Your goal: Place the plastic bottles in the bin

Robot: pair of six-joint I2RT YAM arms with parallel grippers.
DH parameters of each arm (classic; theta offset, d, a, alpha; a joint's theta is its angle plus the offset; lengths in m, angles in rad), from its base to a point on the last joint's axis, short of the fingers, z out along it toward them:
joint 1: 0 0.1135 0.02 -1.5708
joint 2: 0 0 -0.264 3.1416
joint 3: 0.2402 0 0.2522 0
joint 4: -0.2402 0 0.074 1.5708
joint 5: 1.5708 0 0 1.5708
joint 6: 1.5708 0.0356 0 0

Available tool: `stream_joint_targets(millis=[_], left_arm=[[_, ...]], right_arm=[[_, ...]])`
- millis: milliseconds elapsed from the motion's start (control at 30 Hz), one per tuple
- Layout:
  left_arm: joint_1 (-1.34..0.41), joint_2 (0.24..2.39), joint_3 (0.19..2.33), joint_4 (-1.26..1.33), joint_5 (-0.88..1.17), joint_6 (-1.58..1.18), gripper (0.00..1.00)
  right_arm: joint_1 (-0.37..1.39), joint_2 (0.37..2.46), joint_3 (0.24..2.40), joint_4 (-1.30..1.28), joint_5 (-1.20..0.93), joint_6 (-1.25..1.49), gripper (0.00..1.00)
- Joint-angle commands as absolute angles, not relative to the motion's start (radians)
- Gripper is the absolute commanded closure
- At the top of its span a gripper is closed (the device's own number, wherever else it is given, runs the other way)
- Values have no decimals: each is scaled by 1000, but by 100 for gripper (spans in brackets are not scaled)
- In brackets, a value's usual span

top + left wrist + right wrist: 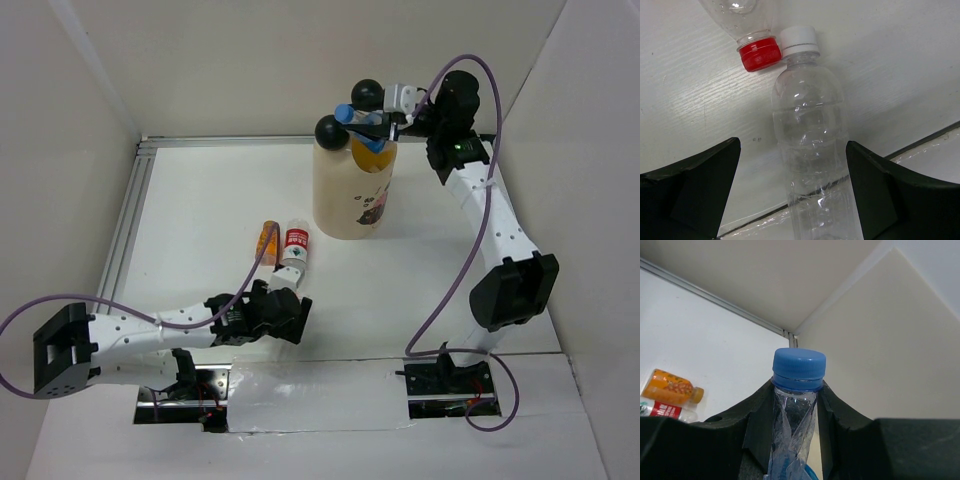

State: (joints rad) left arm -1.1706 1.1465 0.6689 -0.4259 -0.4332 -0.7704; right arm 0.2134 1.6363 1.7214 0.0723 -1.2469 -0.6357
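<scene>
The cream bin (345, 195) with two black ball ears stands at the back of the table; something orange shows inside its mouth. My right gripper (388, 125) (797, 390) is shut on the crumpled neck of a clear blue-capped bottle (347, 113) (799, 365) and holds it over the bin's rim. My left gripper (288, 315) (792, 147) is open, low over the table, its fingers either side of a clear white-capped bottle (810, 135) that lies flat. A red-capped bottle (752, 35) lies just beyond it. An amber-orange bottle (265, 240) and a red-labelled bottle (294, 245) lie side by side.
A metal rail (135, 215) runs along the left and back edges of the table. White walls close in on the left, back and right. A shiny taped strip (300, 385) runs along the near edge between the arm bases.
</scene>
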Motion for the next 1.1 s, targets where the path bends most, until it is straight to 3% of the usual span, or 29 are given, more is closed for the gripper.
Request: stream_joint_targets(millis=[0,567,1067], left_arm=[[-1177,1161,703,-419,-434,-805,1],[-1177,1236,744,-428,-434,-785,1],[-1177,1247,753,-419,-434,-776,1]], right_arm=[[222,1638,1691,276,-1241,-560,100],[222,1629,1430,836,-1106,-129,98],[222,1611,1263,991,-968,0,94]])
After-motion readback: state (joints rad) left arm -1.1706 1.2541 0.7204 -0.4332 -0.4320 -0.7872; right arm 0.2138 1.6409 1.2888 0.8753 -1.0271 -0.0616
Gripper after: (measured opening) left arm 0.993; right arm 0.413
